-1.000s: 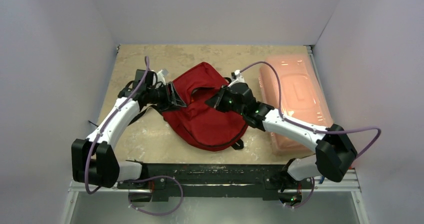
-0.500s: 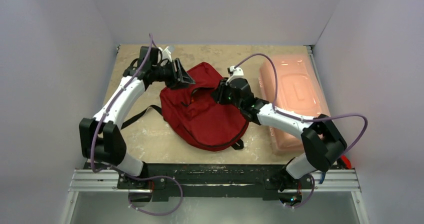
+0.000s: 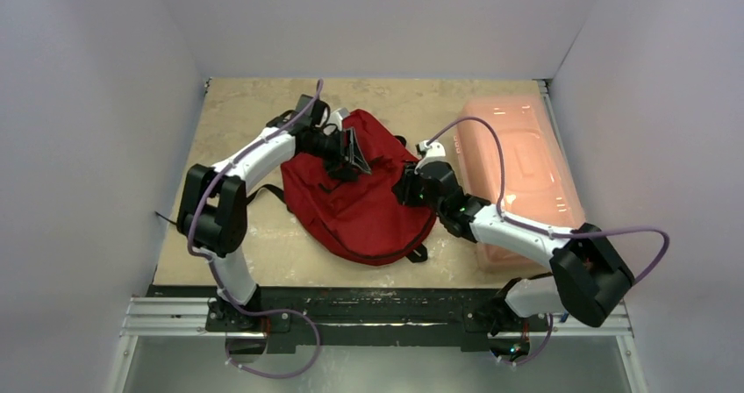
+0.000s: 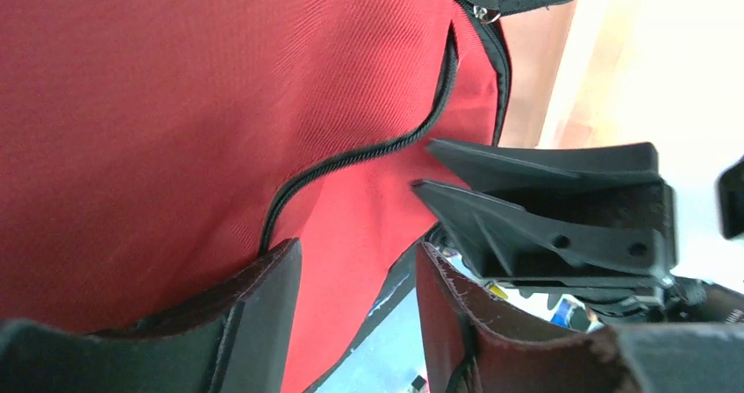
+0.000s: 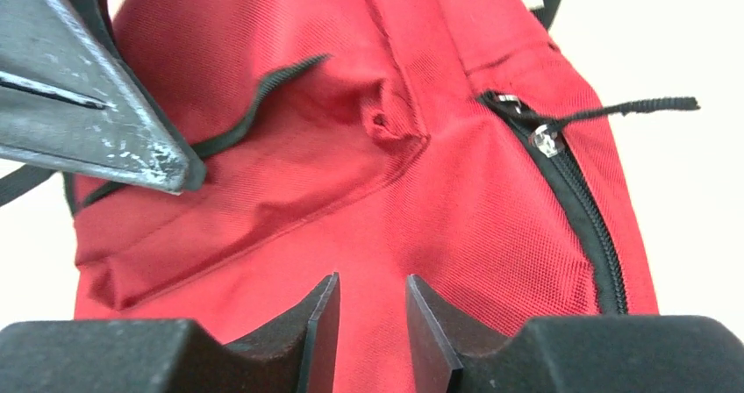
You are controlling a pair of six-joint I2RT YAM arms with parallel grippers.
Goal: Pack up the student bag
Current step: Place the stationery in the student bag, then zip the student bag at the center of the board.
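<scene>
The student bag (image 3: 360, 213), a dark red backpack, lies flat in the middle of the table. My left gripper (image 3: 355, 152) hovers over its top end, open, with only red fabric (image 4: 175, 103) and a black zipper line (image 4: 351, 160) below it (image 4: 358, 248). My right gripper (image 3: 405, 187) is at the bag's right side, its jaws a narrow gap apart over the fabric (image 5: 372, 281), holding nothing. The main zipper (image 5: 583, 217) and its pull (image 5: 544, 136) lie right of that gripper. The two grippers face each other closely; the right one shows in the left wrist view (image 4: 544, 222).
A pale pink translucent plastic box (image 3: 526, 160) lies along the right side, close to the right arm. A black strap (image 3: 254, 196) trails off the bag's left side. Grey walls stand around the table on three sides.
My left gripper has shifted a little to the right and slightly back, over the bag's top end. My right gripper has drawn back to the right and nearer.
</scene>
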